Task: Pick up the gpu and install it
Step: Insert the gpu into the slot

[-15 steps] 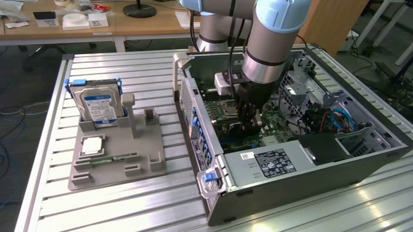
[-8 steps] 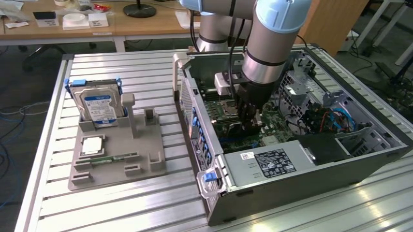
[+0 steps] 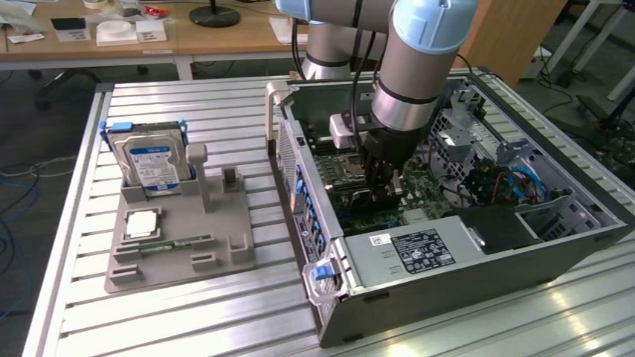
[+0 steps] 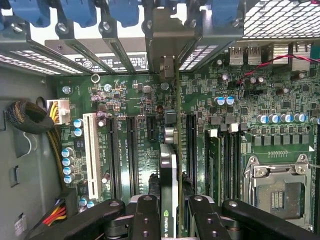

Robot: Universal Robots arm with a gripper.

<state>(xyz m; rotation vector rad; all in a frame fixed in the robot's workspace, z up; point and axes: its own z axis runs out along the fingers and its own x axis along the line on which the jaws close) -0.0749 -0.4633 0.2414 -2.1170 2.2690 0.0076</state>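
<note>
On the slatted metal table (image 3: 178, 111) an open computer case (image 3: 466, 275) lies on its side, and everything else can be placed from it. Reaching down into the case from above, the robot arm (image 3: 421, 67) ends in the gripper (image 3: 382, 192), low over the green motherboard (image 4: 130, 107) inside the case. Within the case at the corner nearest the exterior camera sits the grey power supply (image 3: 417, 249) with its black label. Outside the case, toward the exterior view's left, a grey parts holder (image 3: 178, 253) rests on the table; a silver hard drive (image 3: 151, 163) with a blue-white label stands upright in it, and a narrow green memory stick (image 3: 174, 242) lies flat on its base.

Seen from the wrist, the gripper's black fingers (image 4: 145, 215) are partly closed on the gpu (image 4: 168, 195), one on each side. The card stands edge-on inside the case, in line with the black expansion slots (image 4: 132, 150), its silver end bracket (image 4: 167, 30) up against the row of blue slot clips (image 4: 80, 12) at the case's back wall. Whether the card's edge already sits in a slot, I cannot tell. Beside the slots is the bare processor socket (image 4: 277, 187).
</note>
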